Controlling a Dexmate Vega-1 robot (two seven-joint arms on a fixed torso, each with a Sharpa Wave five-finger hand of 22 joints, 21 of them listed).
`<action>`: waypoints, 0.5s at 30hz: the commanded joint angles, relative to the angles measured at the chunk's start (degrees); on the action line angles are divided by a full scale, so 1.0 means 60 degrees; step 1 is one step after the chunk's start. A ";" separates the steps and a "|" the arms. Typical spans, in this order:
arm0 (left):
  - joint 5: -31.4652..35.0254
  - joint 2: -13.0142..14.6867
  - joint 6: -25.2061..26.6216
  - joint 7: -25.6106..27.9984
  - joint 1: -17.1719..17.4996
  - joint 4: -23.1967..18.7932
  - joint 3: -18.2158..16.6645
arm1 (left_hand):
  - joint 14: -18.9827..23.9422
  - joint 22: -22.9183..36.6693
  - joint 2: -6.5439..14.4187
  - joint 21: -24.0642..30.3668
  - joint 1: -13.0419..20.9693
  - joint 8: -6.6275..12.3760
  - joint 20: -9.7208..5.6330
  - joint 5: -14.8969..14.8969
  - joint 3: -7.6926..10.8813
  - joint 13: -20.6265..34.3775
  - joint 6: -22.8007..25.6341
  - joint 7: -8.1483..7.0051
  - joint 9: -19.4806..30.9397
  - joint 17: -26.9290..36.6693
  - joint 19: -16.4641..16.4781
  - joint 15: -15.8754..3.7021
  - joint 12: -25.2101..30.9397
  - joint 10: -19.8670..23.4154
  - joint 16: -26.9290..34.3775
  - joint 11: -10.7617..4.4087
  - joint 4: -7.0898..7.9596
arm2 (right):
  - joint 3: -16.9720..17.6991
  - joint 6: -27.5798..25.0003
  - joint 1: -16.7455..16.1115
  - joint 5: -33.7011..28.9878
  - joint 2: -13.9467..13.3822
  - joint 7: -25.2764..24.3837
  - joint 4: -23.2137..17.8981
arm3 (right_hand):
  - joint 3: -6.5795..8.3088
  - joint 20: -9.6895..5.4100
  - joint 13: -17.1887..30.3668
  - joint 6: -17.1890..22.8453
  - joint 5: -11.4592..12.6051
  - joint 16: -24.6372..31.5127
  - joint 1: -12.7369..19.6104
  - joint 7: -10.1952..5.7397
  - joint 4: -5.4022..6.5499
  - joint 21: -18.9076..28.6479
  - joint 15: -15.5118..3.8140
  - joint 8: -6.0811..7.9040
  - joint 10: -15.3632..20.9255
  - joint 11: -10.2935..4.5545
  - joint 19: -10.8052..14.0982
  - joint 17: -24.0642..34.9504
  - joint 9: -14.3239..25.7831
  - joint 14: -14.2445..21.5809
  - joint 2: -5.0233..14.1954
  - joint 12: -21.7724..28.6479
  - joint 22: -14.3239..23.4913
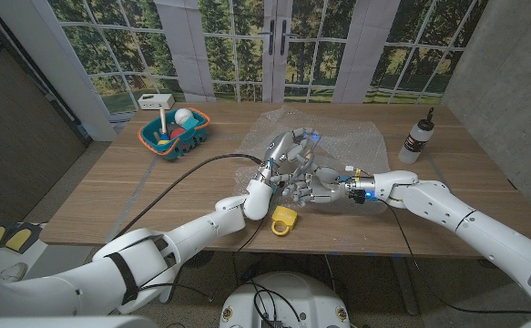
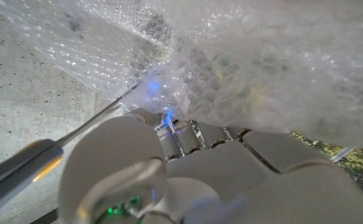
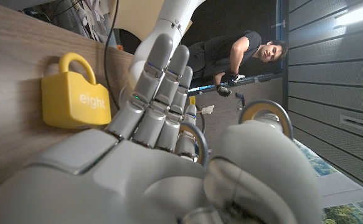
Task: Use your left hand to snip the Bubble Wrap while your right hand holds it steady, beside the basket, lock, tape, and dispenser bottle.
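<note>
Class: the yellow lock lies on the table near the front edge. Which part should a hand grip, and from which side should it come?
Grip the lock by its flat yellow body, thumb and finger on its side edges, coming from above. It seems to lie flat on the table, so the faces cannot be pinched; the shackle is a thin loop. The left hand and right hand crowd its far side.

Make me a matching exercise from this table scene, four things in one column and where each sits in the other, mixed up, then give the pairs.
Things:
1. basket
2. lock
3. dispenser bottle
4. bubble wrap

Places:
A. near front edge, just below the two hands
B. far left of the table
C. middle of the table, under both hands
D. far right of the table, upright

Pairs: 1-B, 2-A, 3-D, 4-C
</note>
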 commanded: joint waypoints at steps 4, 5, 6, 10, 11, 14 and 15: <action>0.0159 0.0150 -0.0051 -0.0119 0.0147 -0.0264 0.0015 | 0.0076 0.0022 0.0033 0.0137 -0.0104 -0.0080 -0.1003 0.0049 0.0012 0.0096 0.0031 -0.0037 0.0064 0.0018 -0.0099 -0.1139 -0.0036 0.0128 0.0000 -0.0029 -0.0067 | 0.0047 -0.0007 0.0055 -0.0081 0.0041 -0.0150 0.0102 | -0.0012 -0.0054 0.0061 0.0627 -0.0043 0.0048 0.0005 0.0569 -0.0034 -0.0018 -0.0461 0.0025 0.0611 -0.0083 0.0091 0.0021 0.0032 -0.0116 0.0058 -0.0019 0.0036; 0.0163 0.0164 -0.0039 -0.0125 0.0170 -0.0302 0.0006 | 0.0075 0.0021 0.0031 0.0144 -0.0112 -0.0084 -0.1000 0.0049 0.0013 0.0102 0.0033 -0.0049 0.0071 0.0018 -0.0105 -0.1132 -0.0040 0.0132 -0.0002 -0.0029 -0.0063 | 0.0057 0.0002 0.0057 -0.0091 0.0029 -0.0156 0.0093 | -0.0011 -0.0053 0.0062 0.0625 -0.0043 0.0048 0.0007 0.0569 -0.0035 -0.0018 -0.0454 0.0024 0.0613 -0.0083 0.0093 0.0021 0.0032 -0.0115 0.0059 -0.0018 0.0036; 0.0166 0.0178 -0.0027 -0.0133 0.0193 -0.0337 -0.0002 | 0.0079 0.0020 0.0030 0.0154 -0.0117 -0.0090 -0.0994 0.0049 0.0015 0.0109 0.0035 -0.0052 0.0076 0.0019 -0.0110 -0.1137 -0.0047 0.0135 -0.0001 -0.0029 -0.0066 | 0.0069 0.0001 0.0057 -0.0081 0.0022 -0.0155 0.0099 | -0.0011 -0.0054 0.0063 0.0627 -0.0043 0.0049 0.0009 0.0567 -0.0036 -0.0021 -0.0459 0.0025 0.0613 -0.0084 0.0086 0.0022 0.0032 -0.0115 0.0059 -0.0019 0.0036; 0.0171 0.0231 0.0015 -0.0178 0.0275 -0.0455 -0.0037 | 0.0081 0.0015 0.0027 0.0193 -0.0133 -0.0117 -0.0983 0.0050 0.0030 0.0138 0.0051 -0.0063 0.0097 0.0020 -0.0151 -0.1139 -0.0079 0.0143 -0.0005 -0.0030 -0.0082 | 0.0135 0.0004 0.0032 -0.0070 -0.0045 -0.0220 0.0056 | -0.0011 -0.0064 0.0067 0.0628 -0.0045 0.0052 0.0006 0.0570 -0.0035 -0.0026 -0.0465 0.0026 0.0610 -0.0083 0.0094 0.0025 0.0032 -0.0107 0.0060 -0.0030 0.0036; 0.0174 0.0242 0.0026 -0.0183 0.0295 -0.0484 -0.0047 | 0.0081 0.0015 0.0028 0.0204 -0.0135 -0.0125 -0.0979 0.0050 0.0033 0.0144 0.0054 -0.0061 0.0096 0.0021 -0.0148 -0.1140 -0.0086 0.0142 -0.0006 -0.0029 -0.0085 | 0.0158 0.0017 0.0018 -0.0066 -0.0061 -0.0245 0.0040 | -0.0011 -0.0059 0.0067 0.0628 -0.0045 0.0054 0.0006 0.0571 -0.0035 -0.0030 -0.0459 0.0026 0.0610 -0.0083 0.0085 0.0025 0.0032 -0.0104 0.0061 -0.0032 0.0036; 0.0177 0.0271 0.0036 -0.0201 0.0352 -0.0560 -0.0072 | 0.0085 0.0011 0.0027 0.0239 -0.0151 -0.0150 -0.0978 0.0051 0.0043 0.0170 0.0079 -0.0049 0.0102 0.0021 -0.0173 -0.1137 -0.0112 0.0146 -0.0009 -0.0027 -0.0093 | 0.0223 0.0045 -0.0017 -0.0034 -0.0090 -0.0299 0.0034 | -0.0009 -0.0059 0.0070 0.0631 -0.0045 0.0052 0.0008 0.0574 -0.0035 -0.0032 -0.0466 0.0028 0.0615 -0.0082 0.0089 0.0027 0.0032 -0.0109 0.0065 -0.0036 0.0037; 0.0180 0.0282 0.0033 -0.0206 0.0369 -0.0581 -0.0079 | 0.0081 0.0010 0.0028 0.0249 -0.0158 -0.0160 -0.0972 0.0050 0.0047 0.0179 0.0089 -0.0055 0.0101 0.0022 -0.0187 -0.1135 -0.0119 0.0154 -0.0011 -0.0028 -0.0094 | 0.0239 0.0042 -0.0026 -0.0030 -0.0102 -0.0331 0.0030 | -0.0007 -0.0060 0.0071 0.0629 -0.0045 0.0052 0.0011 0.0574 -0.0036 -0.0034 -0.0463 0.0028 0.0622 -0.0083 0.0091 0.0025 0.0032 -0.0107 0.0068 -0.0035 0.0037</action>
